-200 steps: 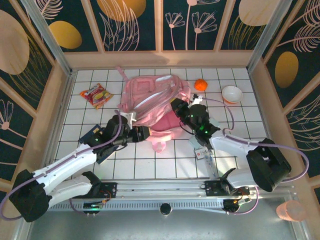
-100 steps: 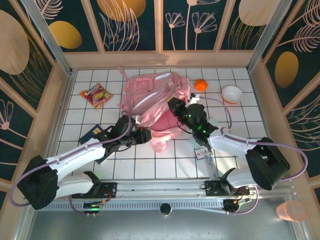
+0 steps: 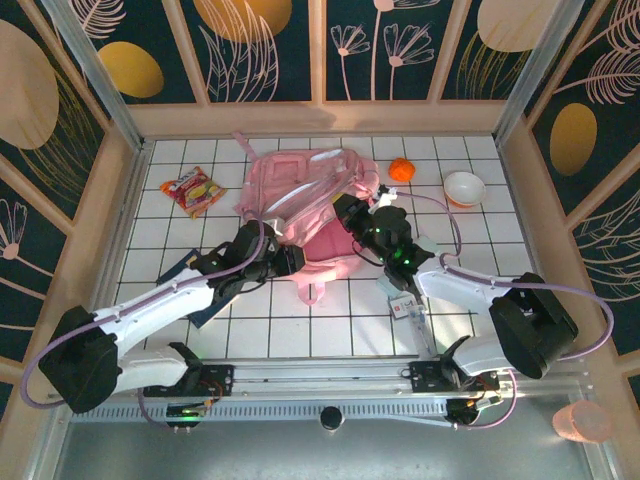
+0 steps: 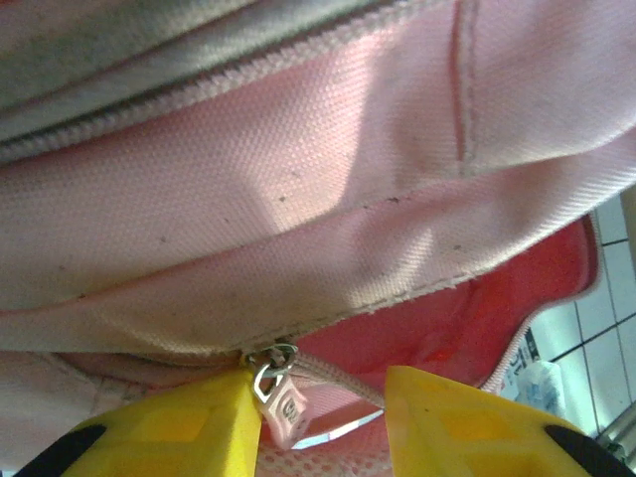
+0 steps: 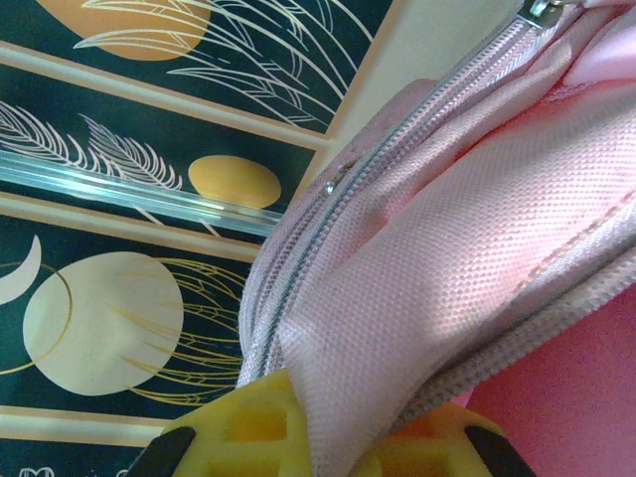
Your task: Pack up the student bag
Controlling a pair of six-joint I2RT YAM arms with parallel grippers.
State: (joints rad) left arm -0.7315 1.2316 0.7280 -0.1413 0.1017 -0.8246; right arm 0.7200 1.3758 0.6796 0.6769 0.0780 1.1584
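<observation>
Pinching coarse-woven pink student bag [image 5: 417, 248]: right claw [image 5: 333, 429].

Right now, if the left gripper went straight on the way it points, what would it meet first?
Probably the zipper pull between the fingers of the left gripper, then the pink fabric of the student bag behind; depth is unclear.

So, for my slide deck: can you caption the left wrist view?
Left gripper, open, straddling a zipper pull on the pink student bag.
</observation>
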